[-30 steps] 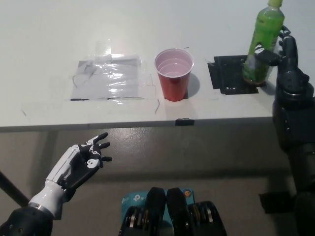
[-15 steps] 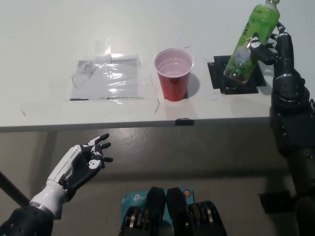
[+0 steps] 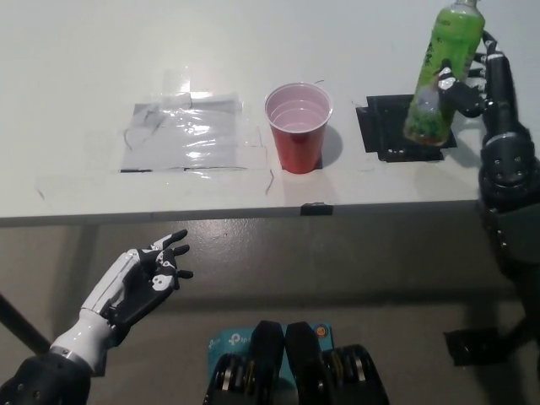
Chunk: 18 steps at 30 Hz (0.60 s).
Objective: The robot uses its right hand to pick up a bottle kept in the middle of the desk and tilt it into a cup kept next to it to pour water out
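A: Left side? We see the left hand (image 3: 139, 283) below the desk's (image 3: 67, 101) front edge, fingers spread, holding nothing.
B: Middle, the red cup (image 3: 299, 126) stands upright near the front edge. Right, the right hand (image 3: 479, 80) has its fingers wrapped round the green bottle (image 3: 440, 76), tilted slightly, over the black patch (image 3: 390, 131).

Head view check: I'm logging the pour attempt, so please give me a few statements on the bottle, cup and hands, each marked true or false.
1. The right hand holds the green bottle. True.
2. The red cup lies tipped on its side. False: it stands upright on the desk.
3. The bottle's mouth is over the cup. False: the bottle is to the cup's right, above the black patch.
4. The left hand is below the desk edge, fingers apart, holding nothing. True.
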Available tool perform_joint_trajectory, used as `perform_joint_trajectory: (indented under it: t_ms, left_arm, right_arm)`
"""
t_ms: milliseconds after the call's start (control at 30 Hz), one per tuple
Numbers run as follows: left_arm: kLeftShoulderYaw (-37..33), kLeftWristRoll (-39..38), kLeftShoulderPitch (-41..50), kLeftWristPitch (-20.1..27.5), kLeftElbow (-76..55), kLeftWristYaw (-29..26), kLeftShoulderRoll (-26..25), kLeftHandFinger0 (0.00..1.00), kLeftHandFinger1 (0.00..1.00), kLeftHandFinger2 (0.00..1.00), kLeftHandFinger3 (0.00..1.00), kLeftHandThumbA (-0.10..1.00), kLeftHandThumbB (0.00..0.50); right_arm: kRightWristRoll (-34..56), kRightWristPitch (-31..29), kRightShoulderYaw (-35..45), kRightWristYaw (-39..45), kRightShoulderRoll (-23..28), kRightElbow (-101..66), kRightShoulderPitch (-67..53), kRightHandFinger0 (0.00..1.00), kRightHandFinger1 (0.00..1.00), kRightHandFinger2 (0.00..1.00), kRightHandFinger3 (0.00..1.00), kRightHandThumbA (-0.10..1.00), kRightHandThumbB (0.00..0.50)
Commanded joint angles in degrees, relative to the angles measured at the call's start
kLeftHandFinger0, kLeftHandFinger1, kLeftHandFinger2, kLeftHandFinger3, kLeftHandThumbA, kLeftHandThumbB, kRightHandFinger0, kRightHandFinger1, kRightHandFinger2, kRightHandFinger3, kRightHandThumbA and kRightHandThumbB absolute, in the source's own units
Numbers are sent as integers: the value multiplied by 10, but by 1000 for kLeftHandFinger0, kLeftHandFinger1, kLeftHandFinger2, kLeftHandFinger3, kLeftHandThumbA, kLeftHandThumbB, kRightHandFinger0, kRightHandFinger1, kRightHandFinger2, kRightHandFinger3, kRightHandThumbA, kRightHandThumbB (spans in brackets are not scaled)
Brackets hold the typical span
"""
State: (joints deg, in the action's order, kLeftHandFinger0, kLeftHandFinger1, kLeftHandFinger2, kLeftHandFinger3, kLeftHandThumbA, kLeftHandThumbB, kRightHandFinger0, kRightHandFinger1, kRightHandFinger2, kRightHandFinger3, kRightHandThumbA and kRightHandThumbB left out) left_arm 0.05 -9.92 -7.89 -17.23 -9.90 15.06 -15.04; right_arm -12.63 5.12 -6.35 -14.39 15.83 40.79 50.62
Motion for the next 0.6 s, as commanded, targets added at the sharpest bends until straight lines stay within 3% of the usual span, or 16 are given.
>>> perform_joint_trajectory:
  t_ms: [0, 100, 167, 200, 233, 367, 467, 567]
  left_arm:
    - [-1, 8, -10, 14, -21, 8, -18, 774, 947, 1000, 1000, 571, 190]
    - [-1, 7, -11, 10, -23, 8, -17, 773, 944, 1000, 1000, 577, 196]
    - [3, 3, -12, 5, -25, 10, -22, 772, 943, 1000, 1000, 566, 196]
    - [3, 3, -12, 4, -25, 10, -23, 772, 943, 1000, 1000, 565, 196]
    - [3, 2, -13, 5, -24, 11, -23, 774, 947, 1000, 1000, 563, 189]
    - [3, -1, -13, 6, -21, 14, -24, 777, 952, 1000, 1000, 553, 185]
    - [1, 3, -11, -2, -26, 11, -25, 770, 951, 1000, 1000, 552, 176]
    - [0, 2, -10, 0, -25, 12, -26, 769, 951, 1000, 1000, 544, 168]
  right_arm:
    - [-113, -53, -69, 18, 71, -65, 24, 0, 0, 178, 245, -100, 0]
    - [-148, -64, -114, 36, 111, -93, 21, 0, 3, 194, 266, -100, 1]
    - [-187, -99, -152, 28, 138, -103, 21, 0, 0, 186, 351, -100, 39]
    - [-187, -99, -155, 27, 140, -104, 21, 0, 0, 185, 354, -100, 39]
    - [-191, -105, -163, 25, 146, -107, 21, 0, 0, 182, 367, -100, 76]
    - [-215, -121, -190, 21, 165, -115, 23, 0, 8, 180, 387, -100, 105]
    - [-231, -123, -199, 11, 161, -120, 22, 0, 0, 115, 352, -100, 95]
    - [-236, -112, -198, 23, 152, -125, 20, 0, 0, 112, 350, -100, 73]
